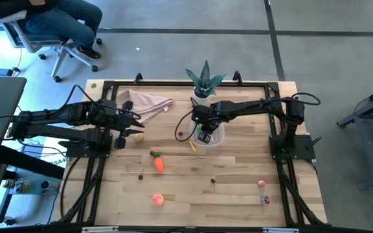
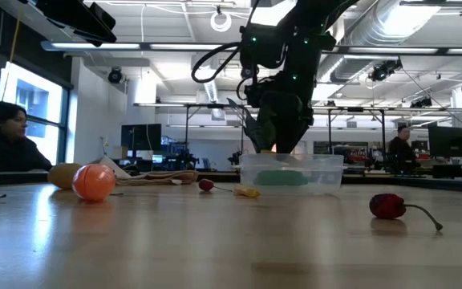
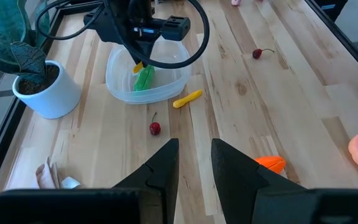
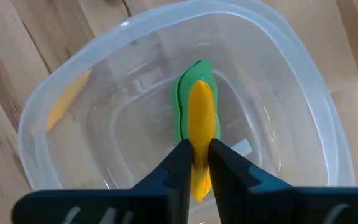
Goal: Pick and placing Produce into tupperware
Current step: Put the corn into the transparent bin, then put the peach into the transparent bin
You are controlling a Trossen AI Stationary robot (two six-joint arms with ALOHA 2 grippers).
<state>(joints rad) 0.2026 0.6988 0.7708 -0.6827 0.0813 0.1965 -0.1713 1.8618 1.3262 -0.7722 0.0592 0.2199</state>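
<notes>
Right wrist view: right end effector [image 4: 194, 163] grasps yellow strip [image 4: 201, 124] above green pod [image 4: 184, 99] in tupperware [image 4: 303, 93].

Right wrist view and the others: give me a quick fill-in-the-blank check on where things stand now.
1. The right gripper holds a ____ strip over the clear container.
2. A ____ pod lies inside the container.
3. Another yellow strip lies on the table, ____ the container.
4. The potted plant has a ____ pot.

Missing words: yellow; green; outside; white
</notes>
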